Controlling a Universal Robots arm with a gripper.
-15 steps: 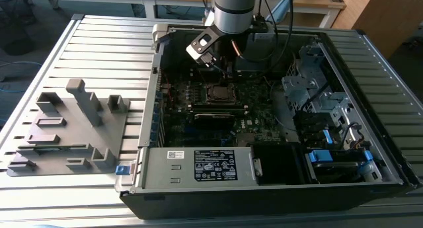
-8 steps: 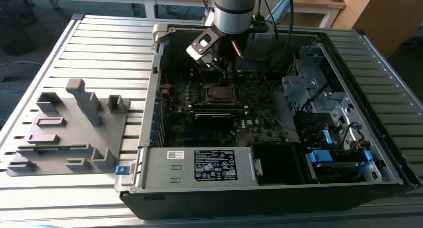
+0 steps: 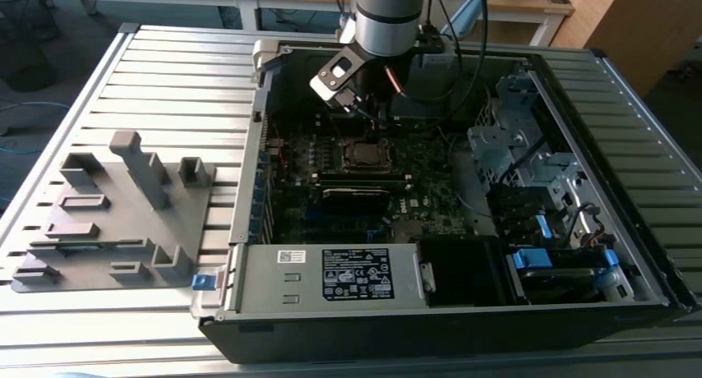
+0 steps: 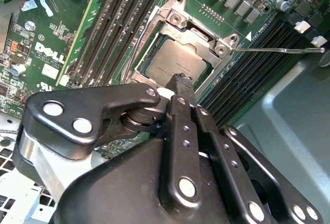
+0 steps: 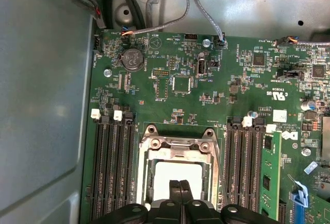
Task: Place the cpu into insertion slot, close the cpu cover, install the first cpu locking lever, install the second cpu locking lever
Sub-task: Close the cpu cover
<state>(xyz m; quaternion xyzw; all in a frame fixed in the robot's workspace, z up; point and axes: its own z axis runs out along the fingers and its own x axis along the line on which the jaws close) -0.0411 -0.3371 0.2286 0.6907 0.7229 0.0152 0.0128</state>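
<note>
The cpu (image 4: 175,63): one, flat, square, silver-grey top, seated in the insertion slot (image 3: 362,154) on the green motherboard (image 5: 154,105) inside the open computer case (image 3: 439,341). The cpu cover (image 4: 198,31): one, silvery frame plate, lying over the chip's edges with the metal top showing through its window. It looks down flat, though its far end may sit slightly raised. Gripper (image 5: 178,184): one, fingers pressed together with nothing between them, tips poised at the near edge of the cover, just over the chip's border; whether they touch the plate cannot be told. Bearing: the chip lies directly ahead of and below the tips; being square, it has no long axis. Locking lever (image 4: 278,49): one thin metal rod seen plainly, running out from a socket corner across the memory slots (image 4: 247,74), apparently unlatched. A second lever cannot be made out with certainty. Memory module (image 5: 270,167): one, green, upright in a slot beside the socket.
</note>
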